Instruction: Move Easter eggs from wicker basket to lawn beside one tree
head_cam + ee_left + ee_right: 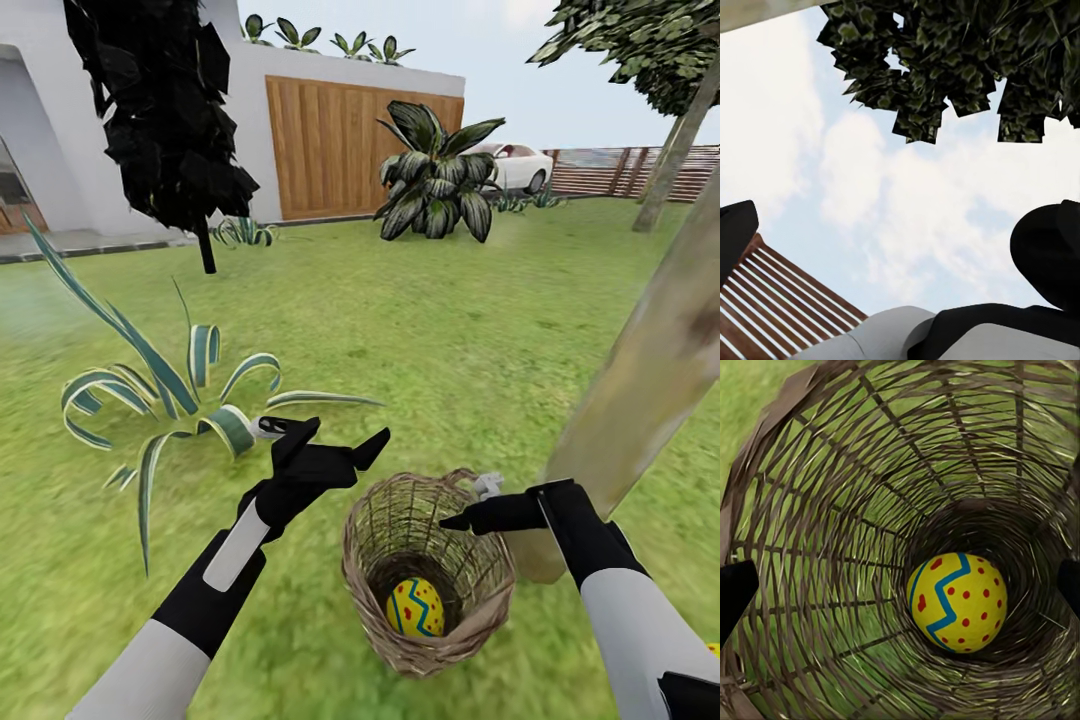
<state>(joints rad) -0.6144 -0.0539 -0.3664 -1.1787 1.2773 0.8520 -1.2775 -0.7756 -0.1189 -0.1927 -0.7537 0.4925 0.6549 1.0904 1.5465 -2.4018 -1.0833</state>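
While 1 egg (958, 601) lies in basket (372, 575) on lawn (450, 330), both pincers spread wide.

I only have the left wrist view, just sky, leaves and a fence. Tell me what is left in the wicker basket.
Observer: One Easter egg lies at the bottom of the wicker basket; I see no other egg inside.
Operator: Report where the right gripper is.
Observer: The right gripper is at the basket's rim on the tree side, open, its camera looking straight down at the egg.
Operator: Give me the left gripper's position too.
Observer: The left gripper hangs open above the lawn, beside the basket on the side away from the tree, holding nothing.
Operator: Locate the tree.
Observer: The pale leaning trunk stands right beside the basket.
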